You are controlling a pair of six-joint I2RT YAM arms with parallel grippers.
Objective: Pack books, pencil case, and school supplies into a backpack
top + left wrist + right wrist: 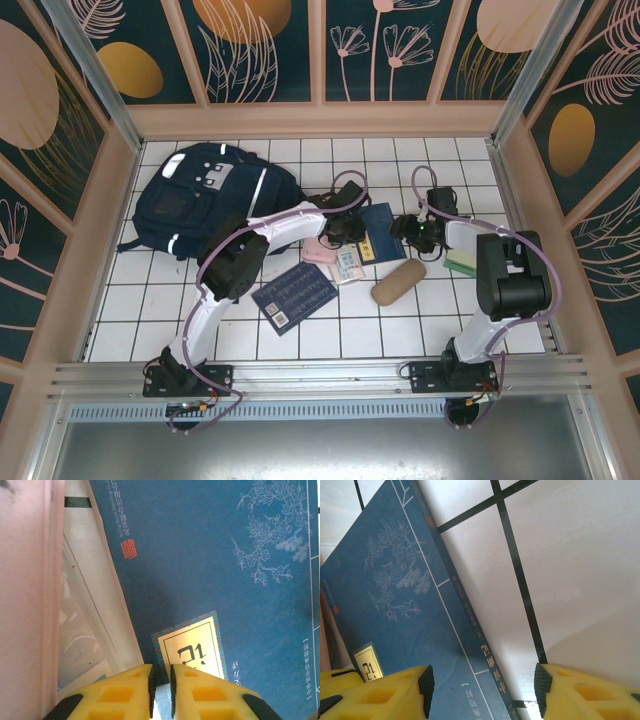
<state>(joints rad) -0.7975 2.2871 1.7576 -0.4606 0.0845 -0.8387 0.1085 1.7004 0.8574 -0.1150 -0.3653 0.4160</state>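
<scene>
- Left gripper point(160, 690): its yellow fingers point(120, 692) are drawn almost together, with a thin slit between them. They sit at the left edge of the floral navy book point(210, 565), close to its cream label. I cannot tell whether they pinch that edge.
- Right gripper point(484, 692): released, jaws wide apart. It hangs over the same book's right edge, which runs between the fingers, with white tile under the other half. It holds nothing.
- From above, the two grippers flank this book, left point(345, 225) and right point(415, 230). The book point(382, 228) lies flat on the table point(400, 330), its long axis running away from the arms with a slight tilt.
- The coming move likely turns on one relation: the backpack point(200, 195) lies well to the left of the book, on the left arm's side. The carry probably falls to the left arm, with the right only steadying or tipping the book.
- Backpack: it lies flat at the far left. Its opening cannot be made out, so its contents cannot be told.
- Still out on the tiles: the grid book point(295, 293) near the left arm, a packet point(347, 265) and a pink item point(318, 250) just beside the floral book, a tan pencil case point(398, 282), and a green piece point(463, 262) by the right arm.
- The pencil case looks closed, so its contents are hidden.
</scene>
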